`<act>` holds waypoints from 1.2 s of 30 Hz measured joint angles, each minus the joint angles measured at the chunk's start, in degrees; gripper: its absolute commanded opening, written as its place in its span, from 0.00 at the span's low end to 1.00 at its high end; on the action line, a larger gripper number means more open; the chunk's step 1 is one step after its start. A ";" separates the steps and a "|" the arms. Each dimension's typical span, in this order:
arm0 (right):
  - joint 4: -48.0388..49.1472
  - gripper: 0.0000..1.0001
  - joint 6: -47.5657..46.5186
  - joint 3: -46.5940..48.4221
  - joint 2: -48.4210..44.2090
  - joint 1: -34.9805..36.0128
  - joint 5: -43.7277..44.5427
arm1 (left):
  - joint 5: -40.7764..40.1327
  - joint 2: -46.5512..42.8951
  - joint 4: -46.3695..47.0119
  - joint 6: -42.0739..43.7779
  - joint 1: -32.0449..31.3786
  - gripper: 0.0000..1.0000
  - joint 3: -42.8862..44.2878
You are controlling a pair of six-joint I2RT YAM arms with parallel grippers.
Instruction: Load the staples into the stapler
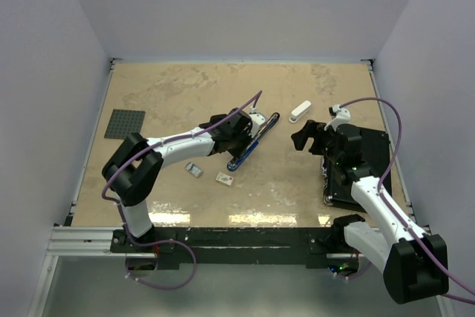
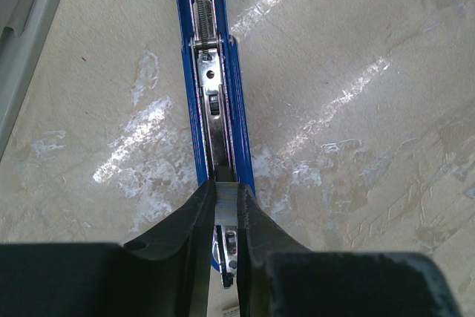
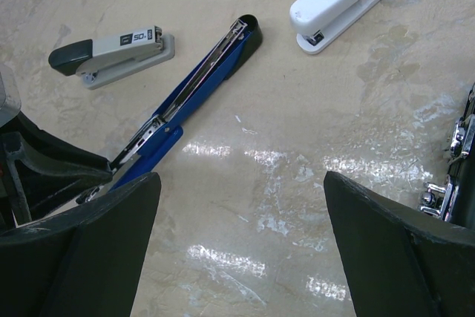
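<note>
We logged the left gripper [image 2: 225,185] pinching a likely staple strip [image 2: 225,209] over the blue stapler [image 2: 211,72], lined up with its open channel for loading. The right gripper [image 3: 239,177] sat spread, aside.

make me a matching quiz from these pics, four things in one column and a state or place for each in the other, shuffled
Things:
1. blue stapler
2. white stapler
3. staples box
4. right end effector

States or places:
a. open, holding nothing
b. closed up, lying apart from both arms
c. swung open flat, a staple strip held over its channel by the left end effector
d. small and whitish, lying loose on the near side of the open stapler

Pairs: 1-c, 2-b, 3-d, 4-a
</note>
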 measured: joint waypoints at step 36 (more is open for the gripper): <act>-0.13 0.97 0.00 0.00 -0.76 0.00 0.00 | 0.00 0.15 0.24 -0.61 0.00 0.00 -0.11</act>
